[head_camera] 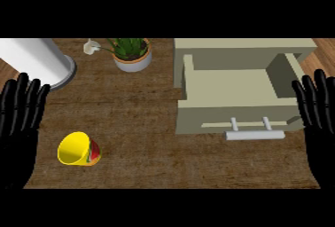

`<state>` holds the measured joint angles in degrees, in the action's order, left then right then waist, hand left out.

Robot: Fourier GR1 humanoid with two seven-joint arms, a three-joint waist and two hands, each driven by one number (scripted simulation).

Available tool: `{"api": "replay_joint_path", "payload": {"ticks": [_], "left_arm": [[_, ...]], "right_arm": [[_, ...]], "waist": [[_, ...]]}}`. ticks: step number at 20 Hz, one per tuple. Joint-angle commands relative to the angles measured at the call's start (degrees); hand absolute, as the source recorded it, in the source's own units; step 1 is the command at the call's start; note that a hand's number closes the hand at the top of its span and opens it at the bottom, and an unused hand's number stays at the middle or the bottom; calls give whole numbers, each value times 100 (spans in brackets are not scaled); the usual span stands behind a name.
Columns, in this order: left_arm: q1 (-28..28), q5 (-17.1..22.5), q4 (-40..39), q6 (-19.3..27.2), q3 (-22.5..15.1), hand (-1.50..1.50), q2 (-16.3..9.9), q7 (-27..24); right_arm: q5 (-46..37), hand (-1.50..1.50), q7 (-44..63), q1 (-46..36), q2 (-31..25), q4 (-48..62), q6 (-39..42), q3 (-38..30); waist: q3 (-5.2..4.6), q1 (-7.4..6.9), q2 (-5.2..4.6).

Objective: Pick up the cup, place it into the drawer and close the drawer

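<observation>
Yellow cup w/ red-green pattern (79, 149) stands upright on brown bench (150, 133), front left. Beige drawer (239, 95) stands pulled out at right, nothing in it. Left hand (20, 119) & right hand (319, 111) rest at edges, fingers straight, holding nothing.

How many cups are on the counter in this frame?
1: a yellow cup standing upright at the counter's front left, near the left hand. None shows in the open drawer.

Brown counter (150, 115), potted plant (133, 54)
</observation>
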<state>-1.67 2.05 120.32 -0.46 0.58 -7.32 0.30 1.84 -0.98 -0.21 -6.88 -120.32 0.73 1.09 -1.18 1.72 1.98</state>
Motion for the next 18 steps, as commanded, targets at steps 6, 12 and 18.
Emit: {"api": "replay_joint_path", "payload": {"ticks": [6, 12, 18], "left_arm": [[-116, 2581, 71, -2745, 102, -150, -1165, -427], [-600, 4322, -1484, -3647, 905, -150, -1773, 152], [384, 3640, -3067, -4049, 1074, -150, -1781, 40]], "right_arm": [[22, -150, 40, 64, -7, -94, -10, -81], [160, -150, 550, -220, -228, 491, 377, 110], [103, -150, 488, -755, -113, 988, 397, 69]], "waist": [[94, -193, -185], [110, -235, -214], [115, -162, -209]]}}
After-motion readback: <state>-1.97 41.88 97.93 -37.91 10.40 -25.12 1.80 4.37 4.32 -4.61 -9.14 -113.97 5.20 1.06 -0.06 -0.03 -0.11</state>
